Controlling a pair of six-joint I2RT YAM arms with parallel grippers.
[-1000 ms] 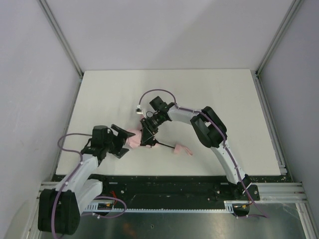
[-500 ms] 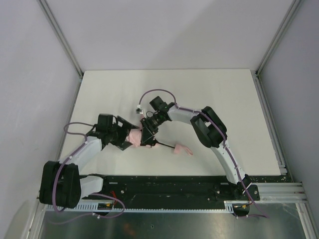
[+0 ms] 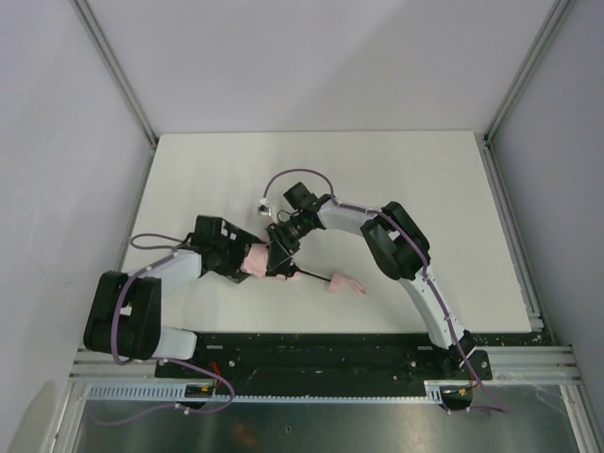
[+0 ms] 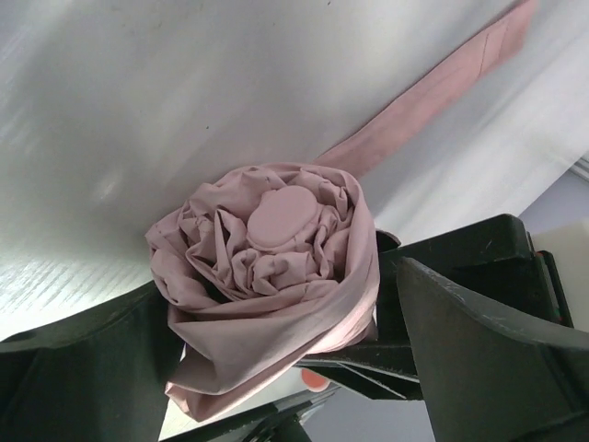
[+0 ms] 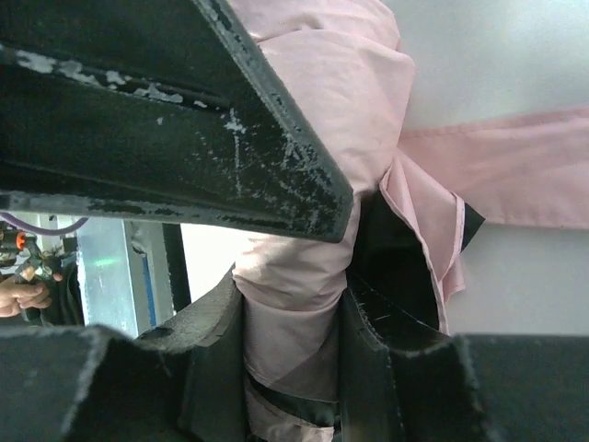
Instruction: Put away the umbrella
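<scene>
The left arm [image 3: 175, 269] has swung up out of the lower left of the frame. Its bulky black joint [image 3: 123, 316], which sat near the bottom left corner, now lies higher, beside the left edge of the table [image 3: 377, 170], and its purple cable loop [image 3: 149, 239] has risen with it. The left gripper [image 3: 243, 260] has moved right and a little up toward the centre, from just left of the umbrella [image 3: 257, 260] to a spot where its wide-spread fingers stand on either side of the bunched pink end.
</scene>
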